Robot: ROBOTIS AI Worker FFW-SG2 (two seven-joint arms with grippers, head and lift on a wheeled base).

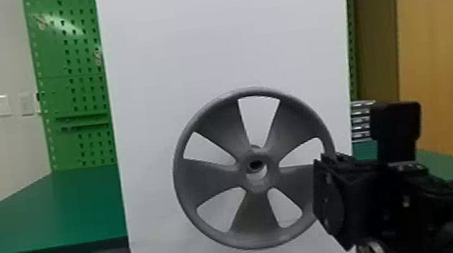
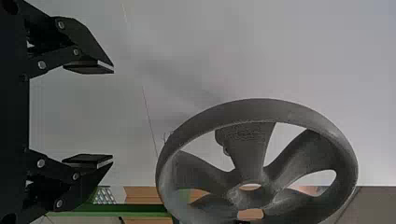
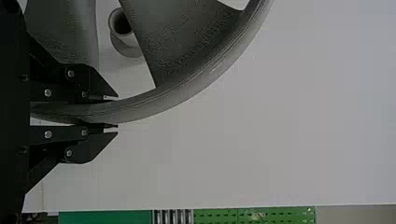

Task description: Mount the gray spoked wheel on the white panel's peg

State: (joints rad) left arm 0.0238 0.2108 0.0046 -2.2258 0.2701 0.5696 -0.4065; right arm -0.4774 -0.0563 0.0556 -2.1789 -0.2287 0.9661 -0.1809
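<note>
My right gripper (image 1: 330, 202) is at the right side of the gray spoked wheel (image 1: 219, 176), which stands upright in front of the white panel (image 1: 223, 34). In the right wrist view, that gripper (image 3: 116, 112) is shut on the wheel's rim (image 3: 154, 104). Through a gap between two spokes there, the round hollow peg (image 3: 125, 39) shows on the panel, apart from the hub. In the left wrist view, my left gripper (image 2: 113, 114) is open with nothing between its fingers, and the wheel (image 2: 250, 156) is beyond its tips.
Green tables (image 1: 52, 213) flank the panel, with a green pegboard (image 1: 68, 72) behind at left. A metal drawer stack (image 1: 363, 120) and wooden cabinet (image 1: 431, 31) stand at right.
</note>
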